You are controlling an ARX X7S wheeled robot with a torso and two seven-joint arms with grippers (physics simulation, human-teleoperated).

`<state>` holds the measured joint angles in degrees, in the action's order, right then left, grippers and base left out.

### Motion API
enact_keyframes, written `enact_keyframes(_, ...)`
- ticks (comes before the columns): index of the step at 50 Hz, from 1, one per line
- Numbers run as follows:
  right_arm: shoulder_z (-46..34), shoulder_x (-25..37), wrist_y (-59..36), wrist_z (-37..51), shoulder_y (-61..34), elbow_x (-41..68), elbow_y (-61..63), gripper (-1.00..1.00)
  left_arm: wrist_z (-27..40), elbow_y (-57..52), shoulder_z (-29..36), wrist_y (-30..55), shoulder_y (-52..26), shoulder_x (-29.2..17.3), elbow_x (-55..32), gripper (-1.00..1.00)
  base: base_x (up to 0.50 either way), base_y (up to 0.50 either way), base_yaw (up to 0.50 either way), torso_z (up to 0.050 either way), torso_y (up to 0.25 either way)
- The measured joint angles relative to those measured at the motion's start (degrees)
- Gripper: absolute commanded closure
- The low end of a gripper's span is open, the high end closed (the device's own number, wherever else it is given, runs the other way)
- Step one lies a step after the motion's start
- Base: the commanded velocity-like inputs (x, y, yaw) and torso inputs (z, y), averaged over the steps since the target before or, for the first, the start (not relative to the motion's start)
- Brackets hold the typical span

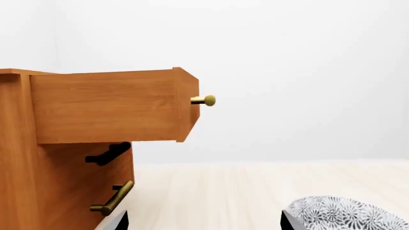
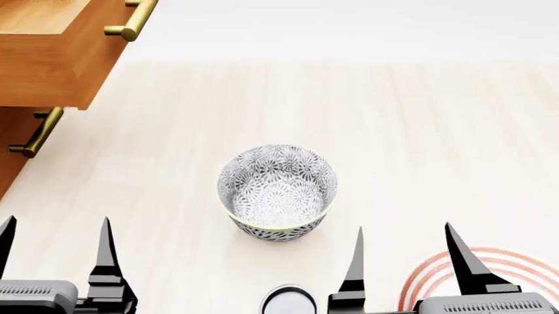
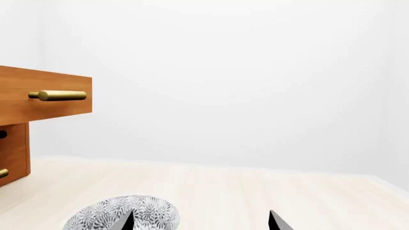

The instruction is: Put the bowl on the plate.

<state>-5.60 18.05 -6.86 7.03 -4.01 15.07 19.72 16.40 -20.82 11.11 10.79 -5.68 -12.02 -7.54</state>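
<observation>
Head view. The bowl (image 2: 277, 191) stood upright on the pale wooden table (image 2: 419, 131), apart from both grippers. The left gripper (image 2: 54, 243) and right gripper (image 2: 408, 250) were spread wide, holding nothing. The plate (image 2: 436, 271) lay partly under the right gripper. A wooden drawer (image 2: 52, 52) projected at upper left.

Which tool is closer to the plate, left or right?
The right tool. The red-ringed plate lies partly under its outer finger at the head view's lower right; the left tool is on the far side of the bowl.
</observation>
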Motion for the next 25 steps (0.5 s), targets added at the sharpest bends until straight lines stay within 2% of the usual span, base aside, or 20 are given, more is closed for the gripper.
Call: enact_keyframes(25,-0.7,0.6,-1.0,0.4,-0.4,0.5,0.3,-1.0,0.7,-0.1,0.4,-0.2,-0.2,-0.7,-0.8,-1.0,0.15,0.0,0.0,0.0,0.0)
